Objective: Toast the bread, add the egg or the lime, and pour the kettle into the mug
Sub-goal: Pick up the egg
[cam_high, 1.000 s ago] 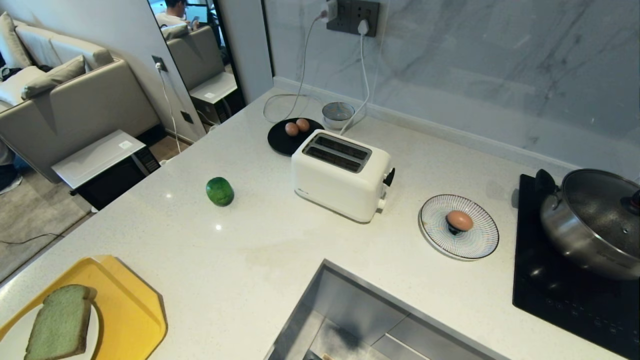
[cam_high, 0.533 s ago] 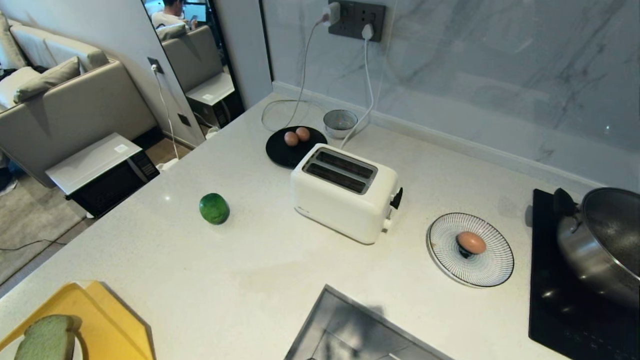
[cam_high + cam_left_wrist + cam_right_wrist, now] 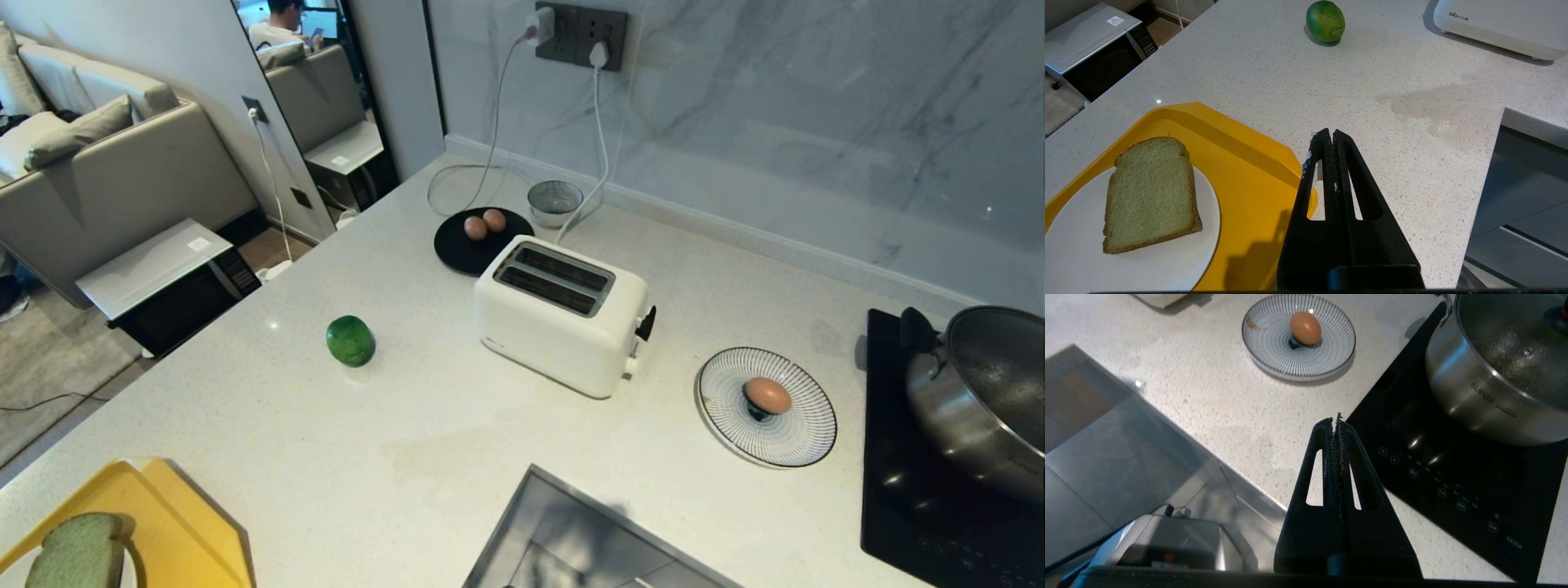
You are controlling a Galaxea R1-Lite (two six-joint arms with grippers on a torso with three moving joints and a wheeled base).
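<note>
The pale green bread (image 3: 1150, 194) lies on a white plate (image 3: 1069, 261) in a yellow tray (image 3: 1249, 171) at the counter's near left corner; its top shows as bread (image 3: 77, 555) in the head view. A green lime (image 3: 350, 340) sits left of the white toaster (image 3: 563, 314). One egg (image 3: 767, 395) rests on a striped plate (image 3: 804, 433); two eggs (image 3: 485, 224) lie on a black plate. My left gripper (image 3: 1329, 132) is shut and empty above the counter beside the tray. My right gripper (image 3: 1336, 419) is shut and empty near the hob's edge. Kettle and mug are out of view.
A sink (image 3: 588, 539) opens at the counter's near middle. A steel pot (image 3: 976, 392) stands on the black hob (image 3: 914, 506) at the right. A small steel bowl (image 3: 554, 198) and plug cables (image 3: 600, 139) sit behind the toaster. A person sits far back left.
The whole head view has shifted down and slightly sideways since a second ago, so the camera moved; nothing on the counter has moved.
</note>
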